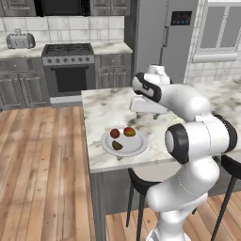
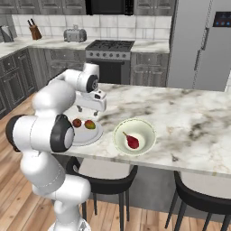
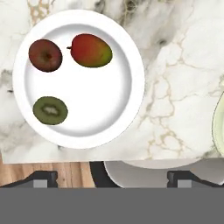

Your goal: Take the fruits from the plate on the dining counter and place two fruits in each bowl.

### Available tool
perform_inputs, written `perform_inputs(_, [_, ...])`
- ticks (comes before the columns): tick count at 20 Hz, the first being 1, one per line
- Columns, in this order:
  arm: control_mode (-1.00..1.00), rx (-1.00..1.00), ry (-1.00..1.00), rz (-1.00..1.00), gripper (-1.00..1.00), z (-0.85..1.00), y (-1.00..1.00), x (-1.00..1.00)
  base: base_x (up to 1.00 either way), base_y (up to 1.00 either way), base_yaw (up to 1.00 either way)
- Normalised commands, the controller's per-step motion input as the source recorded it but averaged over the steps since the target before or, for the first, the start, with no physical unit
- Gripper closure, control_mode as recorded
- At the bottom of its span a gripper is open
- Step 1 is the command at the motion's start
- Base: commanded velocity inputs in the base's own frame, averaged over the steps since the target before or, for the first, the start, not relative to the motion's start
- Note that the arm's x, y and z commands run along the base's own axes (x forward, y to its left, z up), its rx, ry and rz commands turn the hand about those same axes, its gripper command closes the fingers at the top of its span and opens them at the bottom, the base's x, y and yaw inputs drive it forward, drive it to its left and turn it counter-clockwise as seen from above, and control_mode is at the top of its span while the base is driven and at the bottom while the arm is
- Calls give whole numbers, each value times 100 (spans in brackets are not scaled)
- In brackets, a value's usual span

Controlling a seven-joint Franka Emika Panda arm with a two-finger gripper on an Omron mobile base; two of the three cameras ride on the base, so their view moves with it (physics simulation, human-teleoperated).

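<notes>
Plate (image 3: 135,87) sat near the front edge of the marble surface (image 1: 101,110), three fruits on it: dark reddish-brown round fruit (image 3: 45,55), orange-yellow fruit with a red blush (image 3: 91,50), and green kiwi-like fruit (image 3: 50,110). All three were spaced apart, none touching. The bright red fruit (image 2: 132,141) lay in the bowl (image 2: 146,127) just beside the plate on the robot's right. I couldn't pick out the second bowl for sure; a pale rim peeked past the arm in the left base view, too hidden to call.

Gripper (image 2: 92,109) hung above the plate region, empty as far as I could see; fingertips were visible at the bottom edge of the hand view, so I could tell the fingers were wide apart.

Judgement: one of four placed, next step was a pick off the plate.

How I'd have done it:
- Take the orange-yellow fruit first: closest to the bowl side, and longest body, so grip across its short axis.
- Centre over the fruit before descending; the hand view had the plate off to the left, so a lateral correction was due.
- Open wide, come straight down, stop short of the plate floor.
- Round fruit may roll when nudged; close slowly.
- Lift clear of the low rim before traversing.
- Drop it in the bowl already holding the red one to complete that pair.
</notes>
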Motion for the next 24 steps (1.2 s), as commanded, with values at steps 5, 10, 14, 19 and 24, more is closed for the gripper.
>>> perform_inputs(5, [-100,0,-8,0,-100,-50,71,23,0,0,0])
perform_inputs(10, [-100,0,-7,0,-100,-75,70,4,0,0,0])
perform_inputs(14, [-100,0,-13,0,-100,-42,33,0,0,0,0])
perform_inputs(19, [-100,0,-11,0,-100,-37,14,0,0,0,0])
perform_inputs(24, [-100,0,-5,0,-100,-21,21,0,0,0,0])
